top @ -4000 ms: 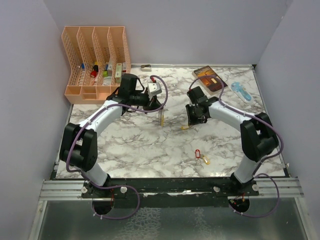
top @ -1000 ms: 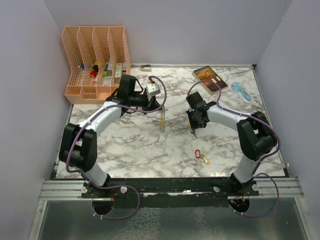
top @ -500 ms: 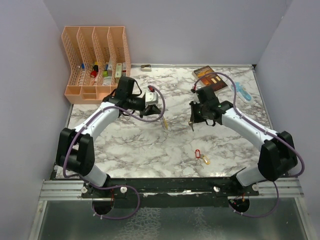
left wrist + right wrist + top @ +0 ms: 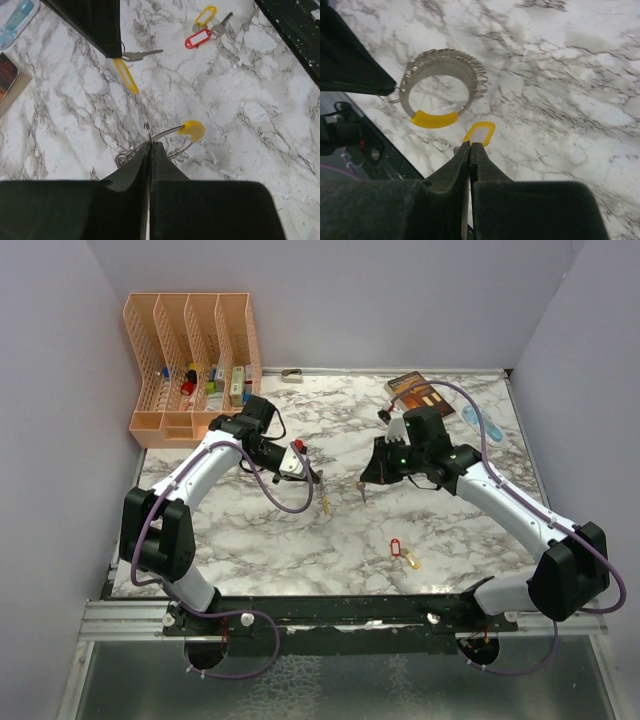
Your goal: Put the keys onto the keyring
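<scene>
Keyring (image 4: 440, 59), we record, is clamped between the closed fingers of the left gripper (image 4: 150, 144), over the middle of the table (image 4: 250, 540). Just beside it, the right gripper (image 4: 470, 145) is pinched tight on a yellow-tagged key (image 4: 479, 134). We note two loose keys (image 4: 198, 38) lying together near the front edge, right of centre.

Bright, ribbed silvery metal on the keyring (image 4: 442, 57), glossy yellow plastic segment (image 4: 434, 119); keys (image 4: 218, 29) duller metal, smooth plastic tags (image 4: 198, 38); table (image 4: 260, 100) smooth, marble-veined.
</scene>
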`<state>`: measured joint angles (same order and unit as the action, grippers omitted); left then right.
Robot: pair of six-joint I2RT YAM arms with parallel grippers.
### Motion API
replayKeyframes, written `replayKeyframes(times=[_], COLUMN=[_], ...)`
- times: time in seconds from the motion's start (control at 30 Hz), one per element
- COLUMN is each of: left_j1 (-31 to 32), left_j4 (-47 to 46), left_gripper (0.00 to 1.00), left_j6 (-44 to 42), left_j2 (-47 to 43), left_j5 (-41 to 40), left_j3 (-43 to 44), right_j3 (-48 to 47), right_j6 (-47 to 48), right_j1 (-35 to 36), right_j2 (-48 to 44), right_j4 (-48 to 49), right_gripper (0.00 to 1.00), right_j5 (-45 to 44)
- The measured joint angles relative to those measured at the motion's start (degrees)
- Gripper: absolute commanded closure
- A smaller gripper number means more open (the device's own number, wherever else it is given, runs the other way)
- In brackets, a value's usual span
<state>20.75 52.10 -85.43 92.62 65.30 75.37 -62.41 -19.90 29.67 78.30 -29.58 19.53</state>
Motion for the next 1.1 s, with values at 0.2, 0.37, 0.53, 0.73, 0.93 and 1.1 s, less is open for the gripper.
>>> replayKeyframes(times=[0.2, 0.37, 0.53, 0.73, 0.93, 1.1], left_j1=[0.39, 1.27, 2.67, 3.04, 2.99, 2.95], left_j4=[2.93, 5.97, 7.13, 6.88, 5.14, 2.01], left_gripper=[1.00, 1.00, 1.00, 1.00, 1.00, 1.00], left_j6=[-2.67, -5.14, -6.38, -6.56, -4.98, -0.98], left_j2=[-0.02, -0.02, -0.04, -0.04, -0.90, -2.34], left_j5=[3.80, 6.49, 8.15, 9.01, 8.37, 6.19], left_j3=[0.13, 0.28, 0.28, 0.28, 0.24, -0.04], right_j3=[0.00, 2.51, 4.02, 3.98, 3.98, 5.66], right_j6=[-0.26, 1.86, 3.87, 4.35, 5.86, 6.58], right_j1=[0.00, 0.00, 0.00, 0.00, 0.00, 0.00], right_j2=[0.02, -0.28, -0.07, 0.28, 2.64, 9.44], right_j4=[4.22, 10.49, 12.33, 13.35, 11.34, 6.75], right_gripper=[0.99, 0.99, 0.99, 0.99, 0.99, 0.99], right_j5=[8.76, 12.79, 15.56, 17.49, 12.09, 2.32])
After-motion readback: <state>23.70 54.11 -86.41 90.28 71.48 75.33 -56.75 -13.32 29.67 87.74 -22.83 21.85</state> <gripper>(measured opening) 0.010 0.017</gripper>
